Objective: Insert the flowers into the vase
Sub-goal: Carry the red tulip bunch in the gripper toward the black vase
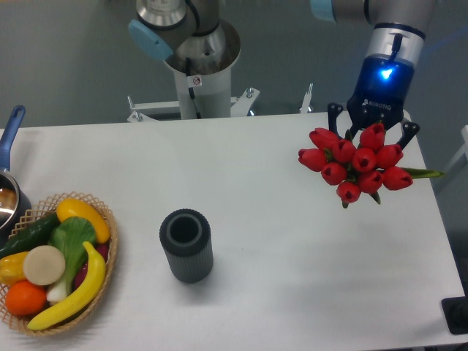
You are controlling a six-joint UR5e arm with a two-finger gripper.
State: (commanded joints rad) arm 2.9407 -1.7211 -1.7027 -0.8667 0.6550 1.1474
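Vase point(186, 246) between basket point(102, 219) and far-right flowers point(356, 166).

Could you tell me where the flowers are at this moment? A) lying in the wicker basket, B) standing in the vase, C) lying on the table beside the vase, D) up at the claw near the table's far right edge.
D: the flowers sit at the claw, far from the empty vase.

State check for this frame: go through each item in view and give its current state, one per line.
Flowers: at the gripper, far right, not in the vase.
Vase: upright, empty.
Gripper: behind the flowers; holding them.
Basket: full of fruit and vegetables.
Pot: at left edge, mostly cut off.
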